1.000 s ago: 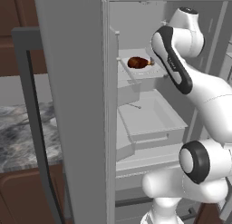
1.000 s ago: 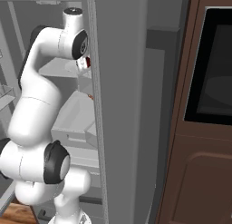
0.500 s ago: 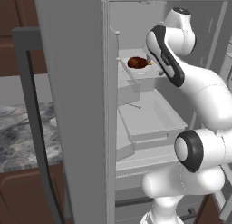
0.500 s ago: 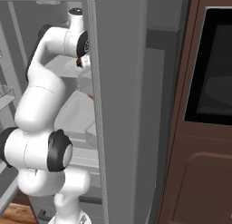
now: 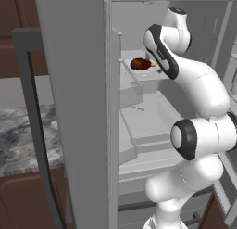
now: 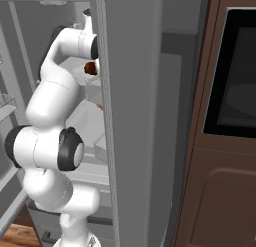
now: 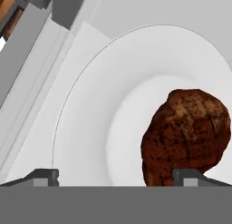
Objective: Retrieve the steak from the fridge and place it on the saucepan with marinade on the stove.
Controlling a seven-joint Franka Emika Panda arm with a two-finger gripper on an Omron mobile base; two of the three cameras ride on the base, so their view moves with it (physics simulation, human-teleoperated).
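Note:
The steak, a dark reddish-brown lump, lies on a white plate on an upper shelf of the open fridge. My gripper hovers just over the plate, open, its right fingertip at the steak's near edge and its left one over bare plate. From the left base camera the steak shows beside my bent forearm; in the right base view the steak peeks out past the fridge door. The saucepan, the marinade and the stove are out of view.
Grey shelves and a bin sit below the plate's shelf. The open left door with its dark handle stands close on the left. A marble counter lies beyond it. A dark wall oven in brown cabinetry stands to the right.
The arm has reached deeper into the fridge, bringing the hand closer to the steak's plate. The gripper has stayed open and the steak has not moved.

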